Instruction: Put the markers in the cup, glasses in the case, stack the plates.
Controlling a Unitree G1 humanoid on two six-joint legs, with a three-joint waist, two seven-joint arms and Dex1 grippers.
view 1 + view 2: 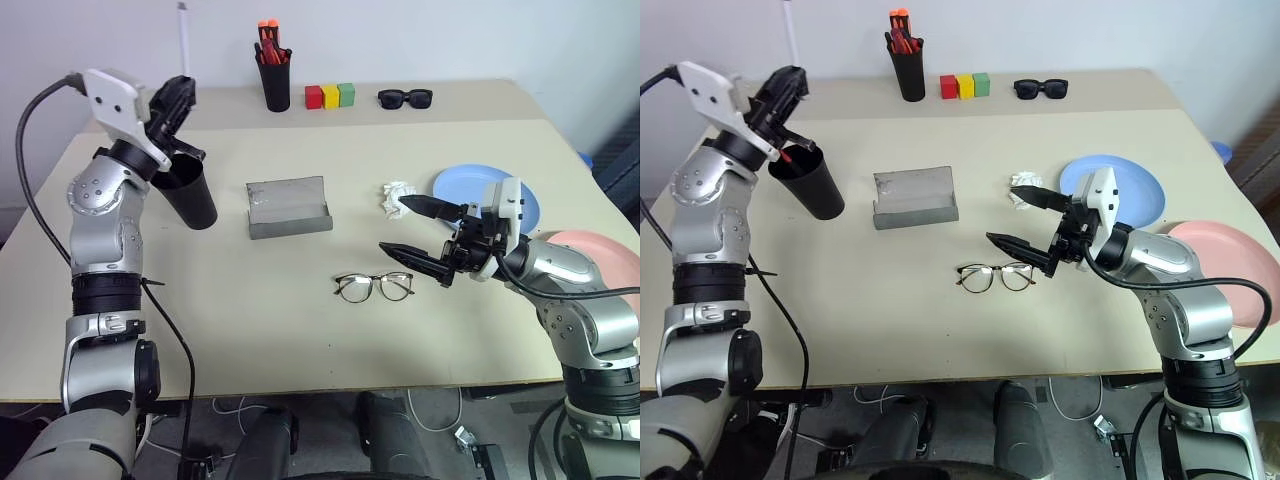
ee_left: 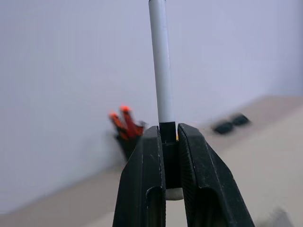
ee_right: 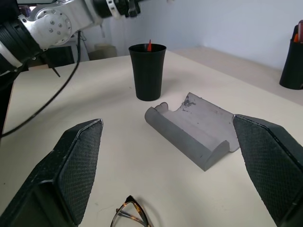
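Second marker over the cup, ready to drop.

Head views: my left hand (image 1: 176, 100) pinches the white marker (image 1: 183, 35) upright above the cup (image 1: 188, 195) on the worktop (image 1: 300, 330); next I should tip it down into the mouth, I judge. My right hand (image 1: 418, 232) waits spread above the glasses (image 1: 374, 286), the open case (image 1: 288, 208) beyond, blue plate (image 1: 462, 185) and pink plate (image 1: 600, 250) apart. Left wrist: fingers (image 2: 144, 189) clamp the black cap; the marker's top is cut off. Right wrist: a red tip (image 3: 149, 45) shows in the cup, the rest hidden.
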